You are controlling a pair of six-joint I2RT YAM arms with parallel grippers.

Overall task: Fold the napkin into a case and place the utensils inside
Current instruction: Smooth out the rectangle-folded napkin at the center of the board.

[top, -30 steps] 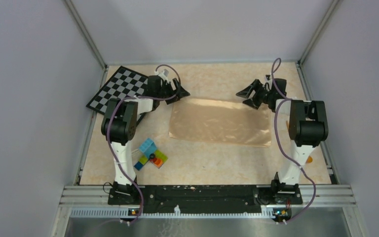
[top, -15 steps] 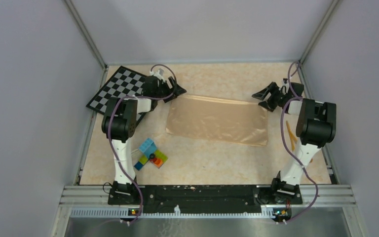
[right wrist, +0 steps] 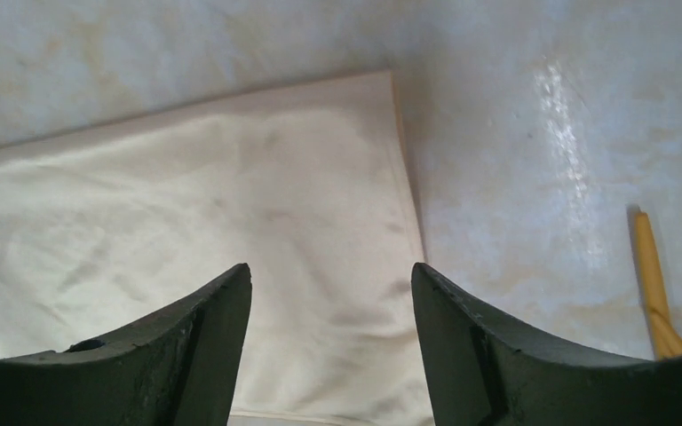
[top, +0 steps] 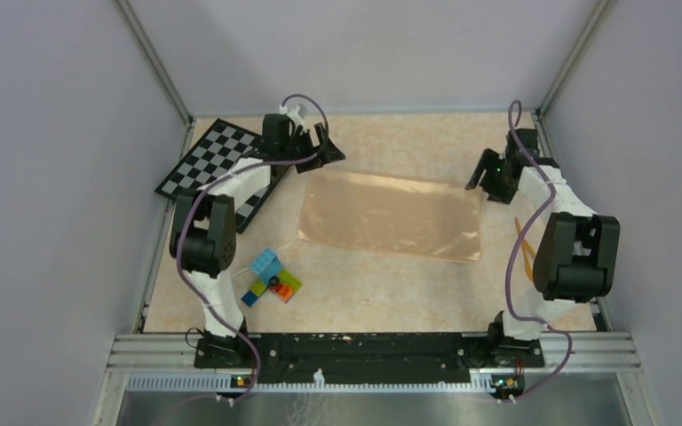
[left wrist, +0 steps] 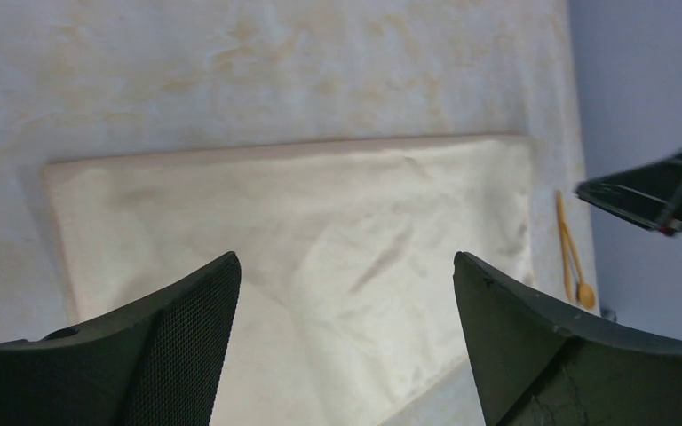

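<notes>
The peach-orange napkin (top: pixel 389 216) lies flat in mid-table as a wide folded rectangle; it looks pale in the left wrist view (left wrist: pixel 311 240) and the right wrist view (right wrist: pixel 213 222). My left gripper (top: pixel 329 146) is open and empty, raised just beyond the napkin's far left corner. My right gripper (top: pixel 490 177) is open and empty, raised by its far right corner. The orange-yellow utensils (top: pixel 524 241) lie on the table right of the napkin, partly behind my right arm. The spoon shows in the left wrist view (left wrist: pixel 573 266), and a utensil handle in the right wrist view (right wrist: pixel 650 280).
A black-and-white checkerboard (top: pixel 213 160) lies at the far left, under my left arm. A cluster of coloured toy bricks (top: pixel 269 279) sits near the front left of the napkin. Metal frame posts and grey walls enclose the table.
Both grippers have lifted higher, and the right one has moved outward. The napkin has settled flat, shifted slightly left.
</notes>
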